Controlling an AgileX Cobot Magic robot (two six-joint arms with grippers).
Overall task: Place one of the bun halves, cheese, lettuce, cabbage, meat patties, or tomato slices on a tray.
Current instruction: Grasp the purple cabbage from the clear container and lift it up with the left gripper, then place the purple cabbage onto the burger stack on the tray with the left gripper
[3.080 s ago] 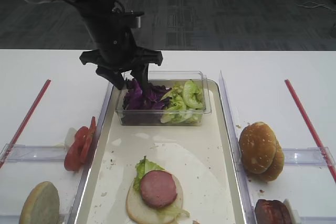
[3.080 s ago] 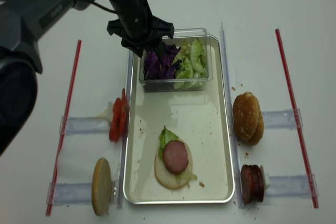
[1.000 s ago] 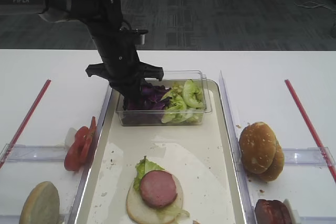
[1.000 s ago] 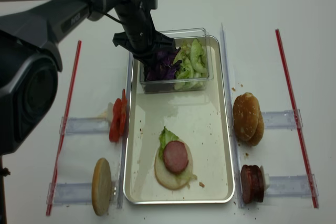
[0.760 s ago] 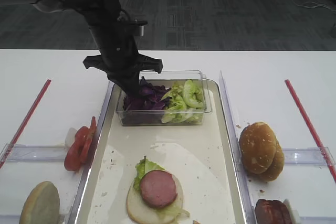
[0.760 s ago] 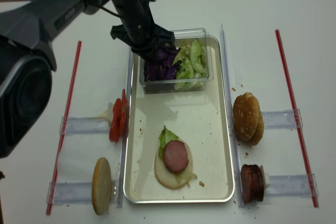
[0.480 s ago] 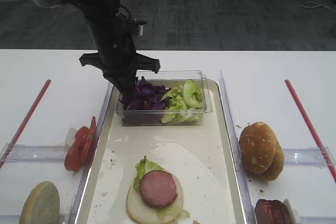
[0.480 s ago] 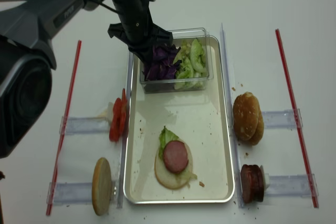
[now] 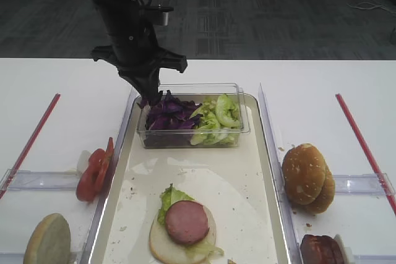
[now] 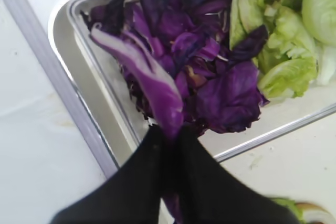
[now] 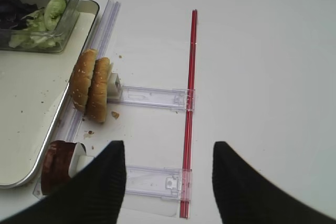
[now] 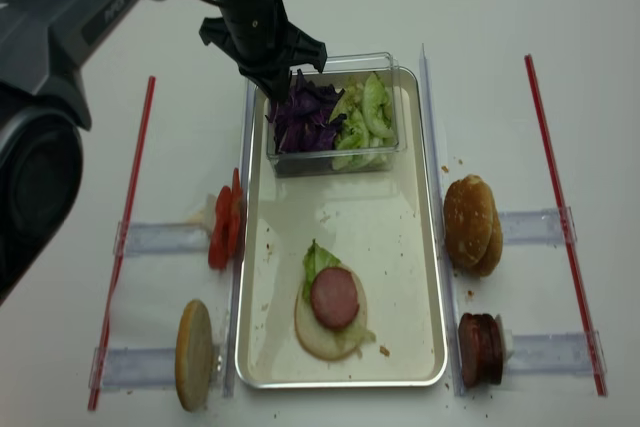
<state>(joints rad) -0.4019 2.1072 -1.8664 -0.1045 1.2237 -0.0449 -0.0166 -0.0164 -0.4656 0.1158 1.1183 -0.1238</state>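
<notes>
The left gripper point(image 10: 170, 135) has its black fingers point(image 10: 197, 182) pinched tight on a strip of dark purple cabbage point(image 10: 149, 85), above the clear plastic tub point(image 9: 235, 129) at the far end of the long silver tray point(image 9: 272, 214). The right gripper's fingers point(image 11: 105, 182) stand apart, apparently holding nothing.

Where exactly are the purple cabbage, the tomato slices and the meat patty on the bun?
cabbage point(image 10: 173, 72), left wrist view, middle of the purple heap.
tomato slices point(image 9: 94, 174), exterior high view, front slice.
meat patty point(image 9: 186, 222), exterior high view, disc centre.
</notes>
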